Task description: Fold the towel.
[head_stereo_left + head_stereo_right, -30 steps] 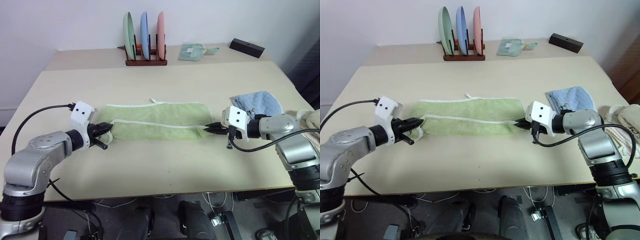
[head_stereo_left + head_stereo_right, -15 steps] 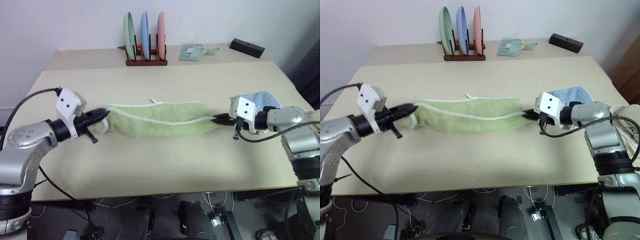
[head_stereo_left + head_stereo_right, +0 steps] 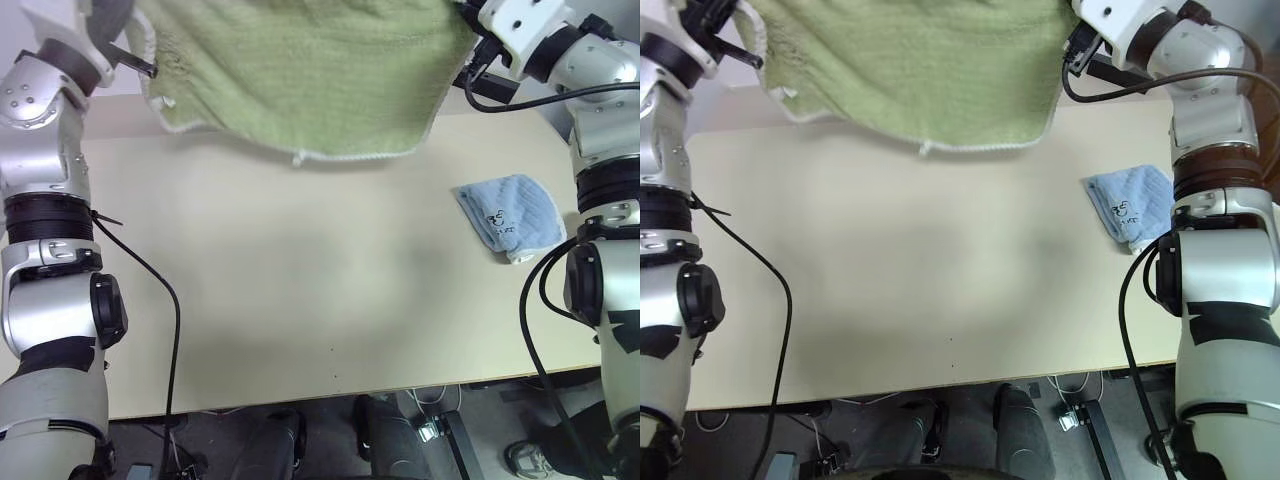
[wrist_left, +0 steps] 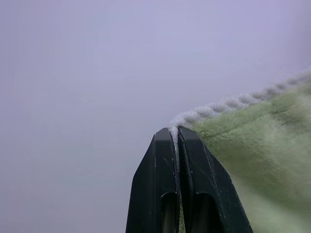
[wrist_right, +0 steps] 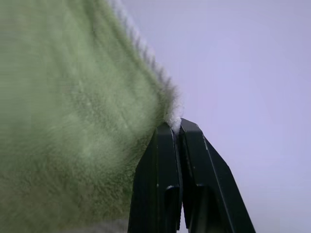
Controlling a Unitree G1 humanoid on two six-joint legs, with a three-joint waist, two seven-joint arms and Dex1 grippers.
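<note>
Both grippers are pinching the towel (image 3: 300, 70) by its corners, jaws fully clamped on the white edging: left gripper (image 4: 176, 133) on one corner, right gripper (image 5: 176, 127) on the other. The towel is hanging spread out in the air between them, up high over the table (image 3: 300, 300), with its bottom edge dangling clear of the surface

Looks to me like the lift-and-spread step, getting the cloth open before the actual fold. Next move is probably lowering it so the bottom edge is landing flat first, then drawing the held edge away from it toward the front of the table, keeping both hands level so the thing isn't going down crooked

Around it: a blue cloth (image 3: 508, 217) is lying on the table off to the right, well apart from the middle, so the landing spot is looking fine as long as the towel is coming down centred and not drifting right
</note>
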